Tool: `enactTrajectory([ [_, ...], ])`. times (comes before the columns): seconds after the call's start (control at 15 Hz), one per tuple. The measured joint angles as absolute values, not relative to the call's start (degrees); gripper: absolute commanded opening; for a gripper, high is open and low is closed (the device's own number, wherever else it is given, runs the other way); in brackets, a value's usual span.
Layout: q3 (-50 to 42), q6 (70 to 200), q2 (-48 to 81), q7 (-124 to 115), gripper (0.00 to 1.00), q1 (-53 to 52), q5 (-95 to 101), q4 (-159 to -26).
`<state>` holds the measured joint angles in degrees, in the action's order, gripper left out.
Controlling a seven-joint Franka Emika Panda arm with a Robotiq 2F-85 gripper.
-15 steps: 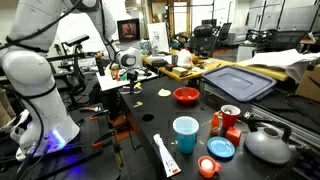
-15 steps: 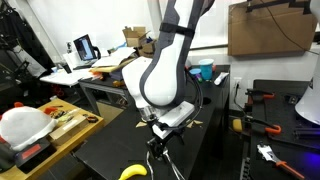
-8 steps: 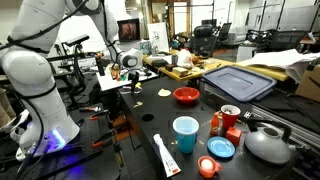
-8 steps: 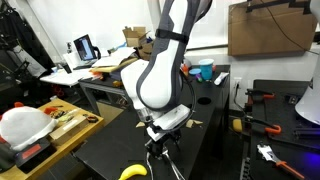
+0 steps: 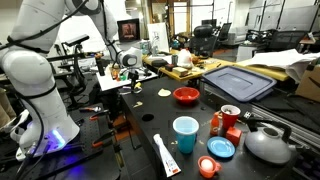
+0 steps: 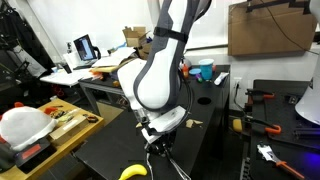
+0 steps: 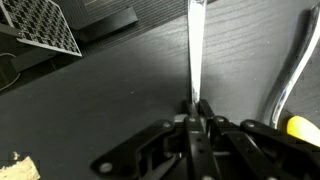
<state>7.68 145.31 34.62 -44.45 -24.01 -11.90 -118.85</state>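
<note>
In the wrist view my gripper (image 7: 196, 105) is shut on the near end of a thin, flat silvery strip (image 7: 191, 50), like a utensil handle. The strip lies on the black tabletop (image 7: 110, 100) and runs straight away past the picture's top edge, so its far end is out of view. A curved silver wire (image 7: 292, 65) and a yellow thing (image 7: 303, 126) lie just to the right. In both exterior views the gripper (image 6: 158, 146) (image 5: 134, 80) is down at the table, with a banana (image 6: 133, 172) close beside it.
A perforated white panel (image 7: 42, 25) sits off the table, beyond its edge. Farther along the table stand a red bowl (image 5: 186, 95), a blue cup (image 5: 185, 133), a white tube (image 5: 165, 156), a kettle (image 5: 268, 143) and a dark blue-grey bin lid (image 5: 240, 80). Orange-handled tools (image 6: 256, 125) lie off to one side.
The jaws have come together on the silvery strip. The arm has sunk slightly towards the table and otherwise stays in place.
</note>
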Motion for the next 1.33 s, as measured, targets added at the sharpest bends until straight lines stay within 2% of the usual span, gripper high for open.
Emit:
enactTrajectory([
  [0.47,5.7,145.1,31.9,-45.1,0.02,-24.1,-10.5,-120.9],
  [0.93,-1.2,143.7,20.1,-51.1,0.02,-23.3,-0.9,-129.1],
  [1.33,-3.0,138.5,10.5,-52.3,0.02,-16.5,7.8,-134.3],
])
